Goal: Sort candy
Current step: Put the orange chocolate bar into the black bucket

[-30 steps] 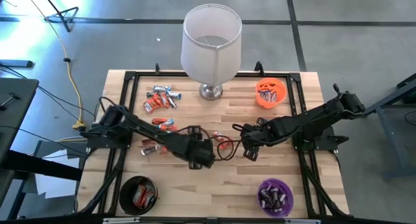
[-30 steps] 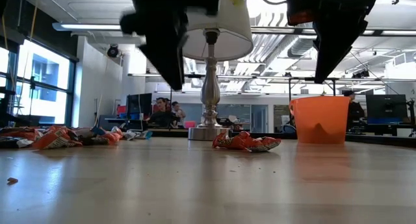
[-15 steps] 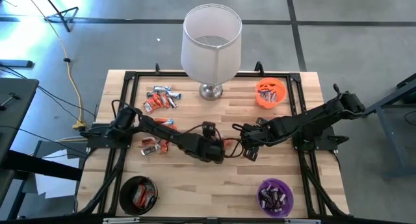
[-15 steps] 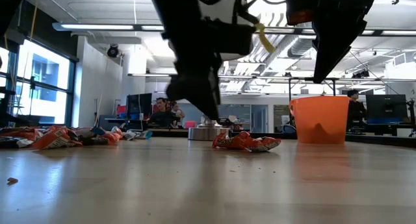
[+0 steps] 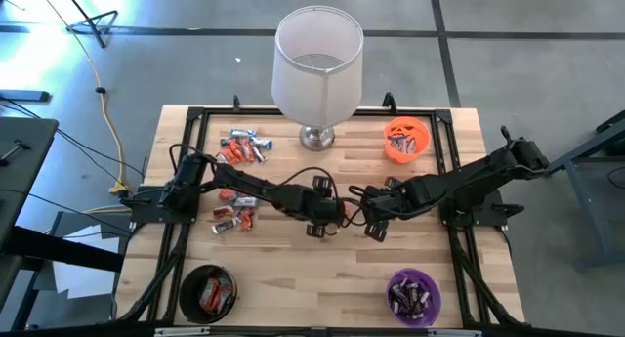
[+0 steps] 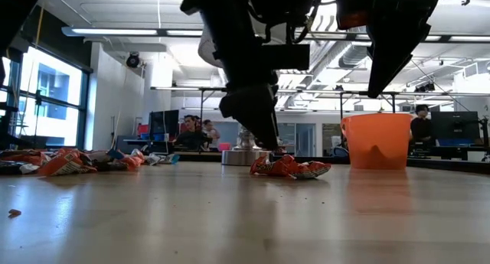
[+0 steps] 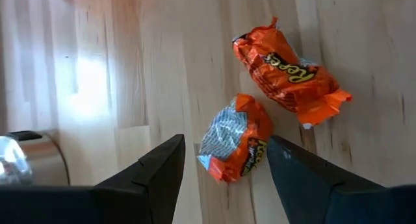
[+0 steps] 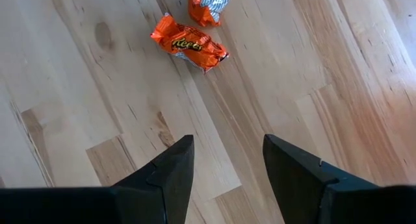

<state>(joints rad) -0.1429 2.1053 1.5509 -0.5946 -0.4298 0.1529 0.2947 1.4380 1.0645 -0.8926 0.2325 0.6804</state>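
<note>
Two orange-wrapped candy bars lie side by side on the wood at the table's middle. One of them [image 7: 234, 141] lies just beyond the open fingers of my left gripper [image 7: 224, 175], which slants down over it without touching. The other bar [image 7: 290, 72] lies beyond the first. In the low view my left gripper [image 6: 253, 118] hangs just above the pair [image 6: 291, 168]. My right gripper [image 8: 224, 165] waits open above the bare wood a little to the right, and both bars [image 8: 188, 41] lie ahead of it. More candy [image 5: 242, 147] lies loose at the far left.
A lamp [image 5: 317, 68] stands at the far middle. An orange bowl [image 5: 405, 140] sits at the far right, a purple bowl [image 5: 414, 293] at the near right and a black bowl [image 5: 207, 290] at the near left, each holding candy. Loose bars [image 5: 232, 220] lie along the left.
My left gripper has swung toward the table's right edge and come down over the two orange bars at the middle, rolling at the wrist. It has stayed open. The bars have not moved.
</note>
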